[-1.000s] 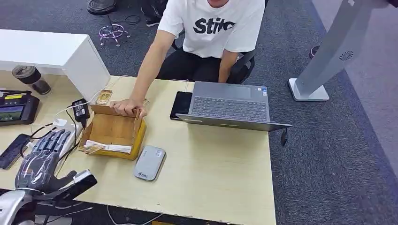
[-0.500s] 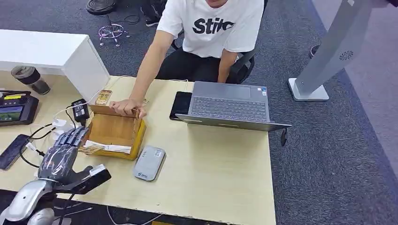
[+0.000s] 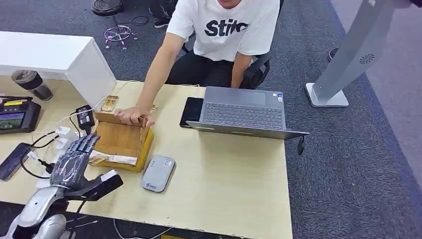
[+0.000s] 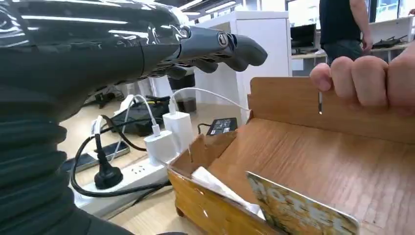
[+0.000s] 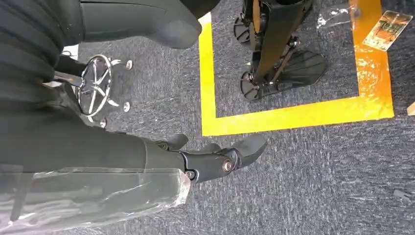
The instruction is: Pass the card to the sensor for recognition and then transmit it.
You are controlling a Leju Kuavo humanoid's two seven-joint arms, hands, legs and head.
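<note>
Card (image 4: 303,210) with gold lettering stands tilted against the near wall of the wooden box (image 3: 122,138) on the desk (image 3: 224,174), and its lower end is cut off by the picture's edge in the left wrist view; the print reads "HOTEL". In the head view the same card (image 3: 97,158) shows as a small gold patch at the box's near left corner, beside a white folded paper (image 3: 119,159), and the left hand (image 3: 72,162) covers part of that corner. That hand hovers just at the box's left side with its fingers (image 3: 82,145) stretched forward and slightly apart, holding nothing; whether they touch the box wall cannot be told. A person's hand (image 3: 132,114) grips the far wall of the box, the fingertips curled over its rim. The grey card reader (image 3: 158,172) lies on the desk just right of the box, apart from it. A 2nd gold card (image 3: 110,103) lies behind the box, near a black adapter (image 3: 85,118). A white power strip (image 4: 132,178) with plugs sits beside the box in the left wrist view. The right hand (image 5: 215,159) hangs above the grey carpet (image 5: 303,186), its fingers loosely bent and empty, the fingertips partly hidden behind one another.
</note>
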